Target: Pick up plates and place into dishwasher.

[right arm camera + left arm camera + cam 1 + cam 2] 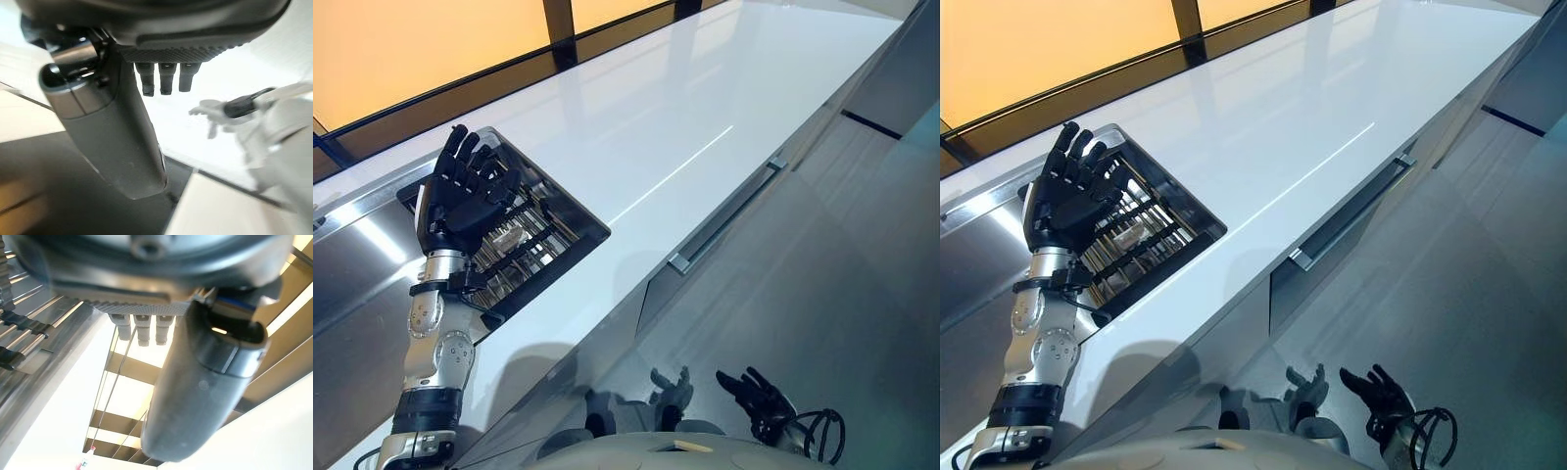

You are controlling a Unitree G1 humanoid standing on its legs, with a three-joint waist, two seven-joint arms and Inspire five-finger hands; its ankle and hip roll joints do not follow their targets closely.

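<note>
A long glossy white countertop point(705, 108) runs from the near left corner to the far right, with a thin bright streak of reflected light along its middle. Along its far edge stands a dark-framed window point(558, 29) with glowing orange panes, and at its left end a brushed steel surface point(352, 255) adjoins it. Below the countertop's front edge are grey cabinet fronts with a long metal bar handle point(724, 217) running parallel to that edge, and beyond them lies a grey floor point(862, 294).
</note>
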